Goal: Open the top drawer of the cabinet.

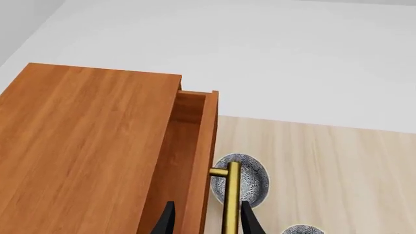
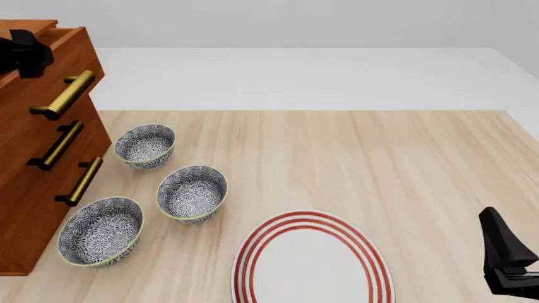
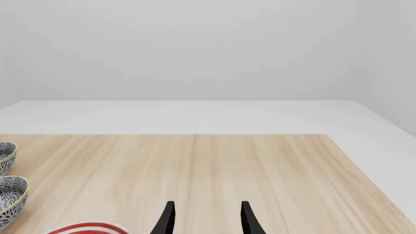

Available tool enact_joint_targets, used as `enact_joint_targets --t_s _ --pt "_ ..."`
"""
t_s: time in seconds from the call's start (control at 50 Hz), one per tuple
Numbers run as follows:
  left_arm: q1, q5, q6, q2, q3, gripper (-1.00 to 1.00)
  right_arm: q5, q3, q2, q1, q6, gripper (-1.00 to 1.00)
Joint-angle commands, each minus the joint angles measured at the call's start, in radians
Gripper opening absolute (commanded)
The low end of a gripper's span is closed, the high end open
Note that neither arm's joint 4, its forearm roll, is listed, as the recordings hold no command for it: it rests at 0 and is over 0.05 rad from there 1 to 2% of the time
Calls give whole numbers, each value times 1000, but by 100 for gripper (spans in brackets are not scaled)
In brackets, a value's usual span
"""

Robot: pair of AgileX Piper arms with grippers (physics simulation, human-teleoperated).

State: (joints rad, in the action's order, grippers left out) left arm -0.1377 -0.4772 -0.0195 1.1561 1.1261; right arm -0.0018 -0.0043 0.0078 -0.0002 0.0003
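Where the cabinet [image 2: 38, 189] stands at the table's [image 2: 354, 164] left edge in the front view, its top drawer [image 2: 72, 60] projects slightly beyond the two lower drawer fronts, and the left wrist view shows a narrow strip of the drawer's interior [image 1: 185, 141] exposed beside the cabinet top [image 1: 85, 146]. The left gripper [image 1: 204, 219] sits at the drawer front, one finger inside the drawer and the other outside the brass bar handle [image 1: 231, 200], so that the front panel and handle lie between the spread fingers; whether the pads press on them cannot be told. In the front view this gripper [image 2: 25, 53] appears as a dark mass above the drawer's near end. Three patterned bowls [image 2: 192, 192] rest on the table just in front of the cabinet, and a red-ringed plate [image 2: 312, 262] lies at the near edge. The right gripper [image 3: 204, 219], fingers parted and empty, hovers over bare wood at the near right, well apart from the cabinet.
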Motion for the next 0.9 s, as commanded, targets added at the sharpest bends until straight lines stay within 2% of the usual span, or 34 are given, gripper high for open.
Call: enact_joint_targets --t_s 0.02,0.9 --pt "4 11 -4 14 -3 100 0 0 0 0 0 100" --pt "1 52 7 80 -18 100 0 0 0 0 0 100"
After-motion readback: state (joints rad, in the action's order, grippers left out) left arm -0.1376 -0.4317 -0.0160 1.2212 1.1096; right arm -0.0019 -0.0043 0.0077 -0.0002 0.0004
